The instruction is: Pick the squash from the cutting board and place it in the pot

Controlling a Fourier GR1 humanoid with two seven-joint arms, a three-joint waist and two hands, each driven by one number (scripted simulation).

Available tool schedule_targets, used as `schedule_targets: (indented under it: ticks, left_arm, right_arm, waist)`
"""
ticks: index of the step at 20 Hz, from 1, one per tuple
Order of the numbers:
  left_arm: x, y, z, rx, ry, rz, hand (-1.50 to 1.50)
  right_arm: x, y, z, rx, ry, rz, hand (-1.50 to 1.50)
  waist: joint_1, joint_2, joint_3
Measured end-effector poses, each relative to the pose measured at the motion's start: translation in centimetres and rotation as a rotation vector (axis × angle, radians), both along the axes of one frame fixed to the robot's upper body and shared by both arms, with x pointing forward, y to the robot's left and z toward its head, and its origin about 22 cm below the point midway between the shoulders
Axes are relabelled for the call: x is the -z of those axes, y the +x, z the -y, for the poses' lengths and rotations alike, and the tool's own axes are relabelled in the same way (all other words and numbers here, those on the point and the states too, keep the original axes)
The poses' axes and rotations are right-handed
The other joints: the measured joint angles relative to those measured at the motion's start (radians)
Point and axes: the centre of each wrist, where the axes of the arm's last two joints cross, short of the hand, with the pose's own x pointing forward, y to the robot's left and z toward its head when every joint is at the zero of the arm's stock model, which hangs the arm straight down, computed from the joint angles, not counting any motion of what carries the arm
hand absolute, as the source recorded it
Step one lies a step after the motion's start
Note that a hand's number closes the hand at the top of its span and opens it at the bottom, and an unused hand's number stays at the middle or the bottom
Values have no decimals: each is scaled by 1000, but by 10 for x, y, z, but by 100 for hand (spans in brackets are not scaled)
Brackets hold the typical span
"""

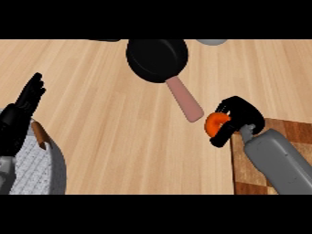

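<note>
Squash (pixel 216 122) within right robot hand (pixel 236 119)

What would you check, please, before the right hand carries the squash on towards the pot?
1. Squash held: ok, the right hand is curled round it.
2. Squash clear of the cutting board: ok, it shows beyond the board's left edge.
3. Pot in view: ok, at lower left, though partly cut off by the view's edge.
4. Pot opening free: not ok, the left hand rests open over its rim.
5. Pan out of the way: ok, but its handle ends close to the squash.
6. Squash's height above the counter: cannot tell.
</note>
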Motion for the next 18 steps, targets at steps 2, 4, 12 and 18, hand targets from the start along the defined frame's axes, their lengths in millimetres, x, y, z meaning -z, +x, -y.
schedule_targets:
  ticks: [2,4,12,18]
  left_arm:
    - [5,0,4,22,5,-35,0]
    - [11,0,7,33,8,-63,0]
    - [17,4,11,25,27,-85,0]
    - [20,3,10,11,31,-89,0]
  right_arm:
    - [-18,6,-48,-83,-12,69,150]
    - [-35,8,-91,-140,-49,136,150]
    - [-98,8,-203,-252,-297,514,150]
    - [-146,13,-235,-199,-407,757,150]
  waist:
    - [34,6,-6]
    - [52,9,-10]
    - [35,-4,-11]
    - [23,-5,-5]
